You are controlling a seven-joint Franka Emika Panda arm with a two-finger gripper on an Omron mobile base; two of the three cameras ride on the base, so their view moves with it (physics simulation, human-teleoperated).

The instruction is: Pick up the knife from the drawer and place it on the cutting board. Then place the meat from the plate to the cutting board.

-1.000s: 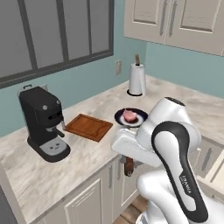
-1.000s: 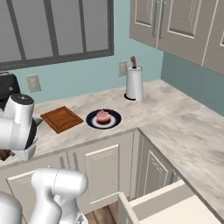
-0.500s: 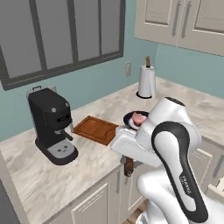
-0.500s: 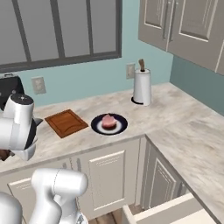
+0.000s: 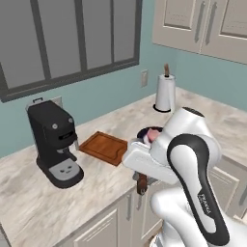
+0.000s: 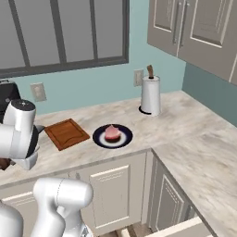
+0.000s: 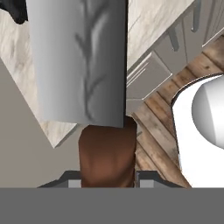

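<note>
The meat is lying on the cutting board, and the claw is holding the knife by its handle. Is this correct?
Not quite. The meat is on the dark plate, beside the cutting board, as the right base view shows. The rest is right: in the hand view the claw holds the knife by its handle.

Pale marbled stone counter [image 6: 185, 134] is carrying reddish-brown wooden cutting board [image 6: 67, 133], dark round plate [image 6: 100, 138], black coffee machine [image 5: 54, 142], white paper-towel roll [image 6: 151, 96].

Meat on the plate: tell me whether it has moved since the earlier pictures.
No. The meat still sits on the plate right of the cutting board; the whole view shifted, so the camera moved.
</note>
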